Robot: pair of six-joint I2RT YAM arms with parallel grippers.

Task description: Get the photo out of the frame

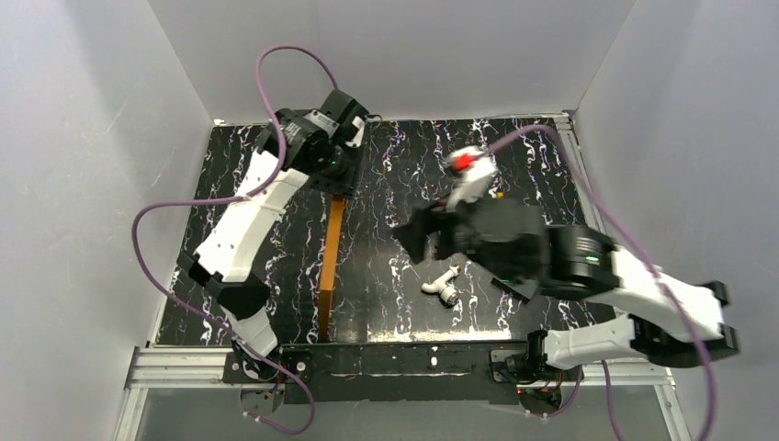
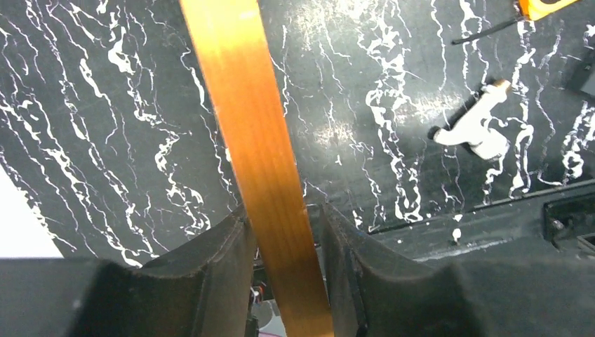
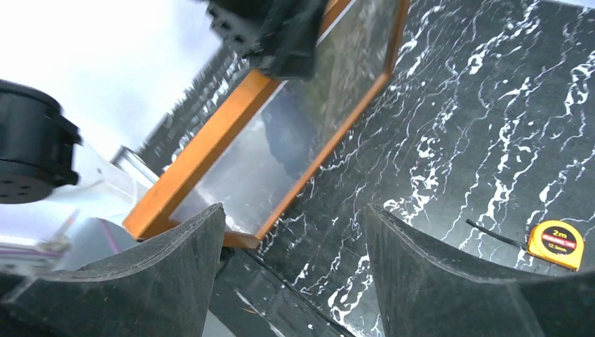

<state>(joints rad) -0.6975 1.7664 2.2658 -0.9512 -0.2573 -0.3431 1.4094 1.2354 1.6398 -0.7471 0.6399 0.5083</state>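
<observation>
The frame stands on edge on the table, a thin reddish-orange strip from above. My left gripper is shut on its top rail. In the left wrist view the rail runs between the two fingers of my left gripper. The right wrist view shows the frame's front with the photo inside it, grey and dark behind a glare. My right gripper is open and empty to the right of the frame, apart from it. In its own view my right gripper faces the frame's lower corner.
A small white object lies on the black marbled table near the front; it also shows in the left wrist view. A yellow tape measure lies to the right. White walls enclose the table.
</observation>
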